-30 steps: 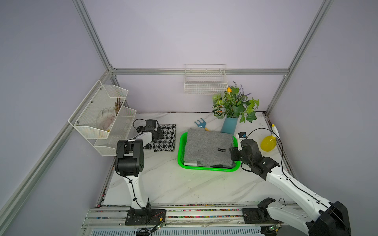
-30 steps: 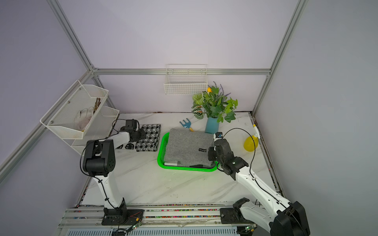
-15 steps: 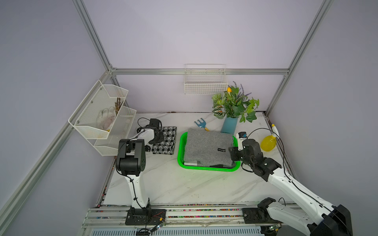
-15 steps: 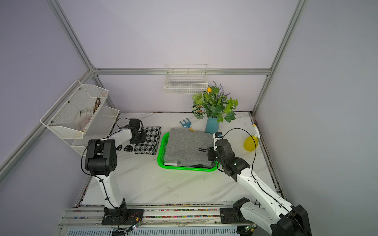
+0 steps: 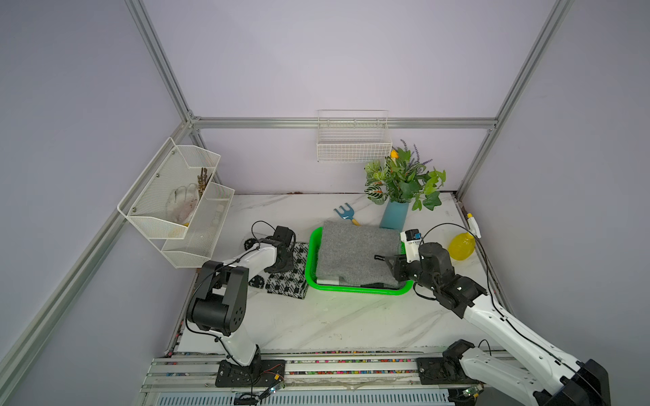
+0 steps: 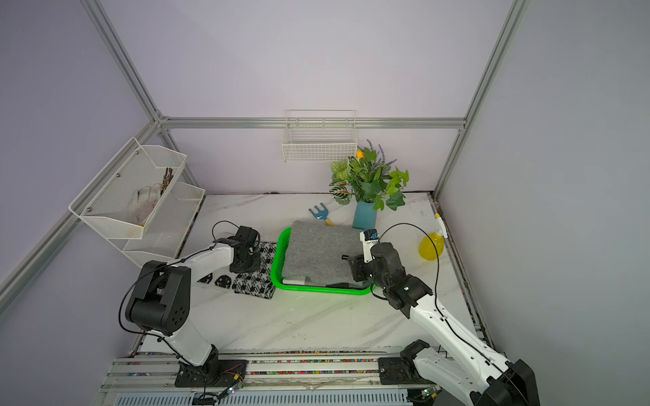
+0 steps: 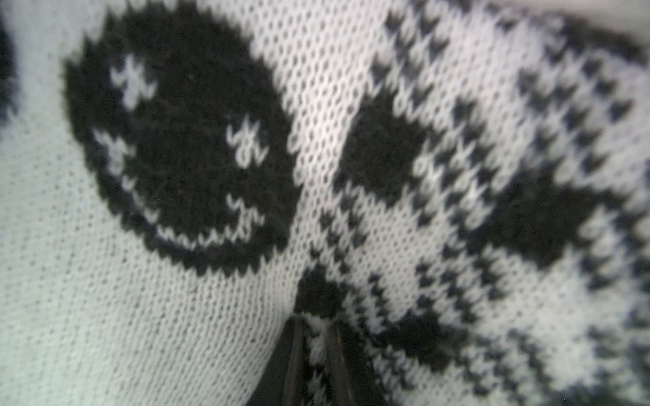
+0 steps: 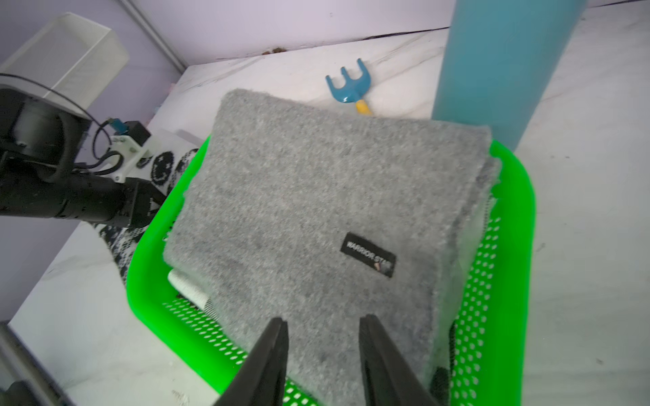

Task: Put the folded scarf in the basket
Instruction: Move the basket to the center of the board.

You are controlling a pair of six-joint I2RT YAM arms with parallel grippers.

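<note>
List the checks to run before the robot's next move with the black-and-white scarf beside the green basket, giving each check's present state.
1. Left gripper pinches the black-and-white scarf: ok, knit bunches between its tips.
2. Scarf raised off the table: not ok, it lies flat beside the basket.
3. Basket floor free: not ok, a grey scarf covers most of it.
4. Right gripper out of the way: not ok, open above the grey scarf.
5. Scarf's fold neat: cannot tell, the left arm hides part.
</note>
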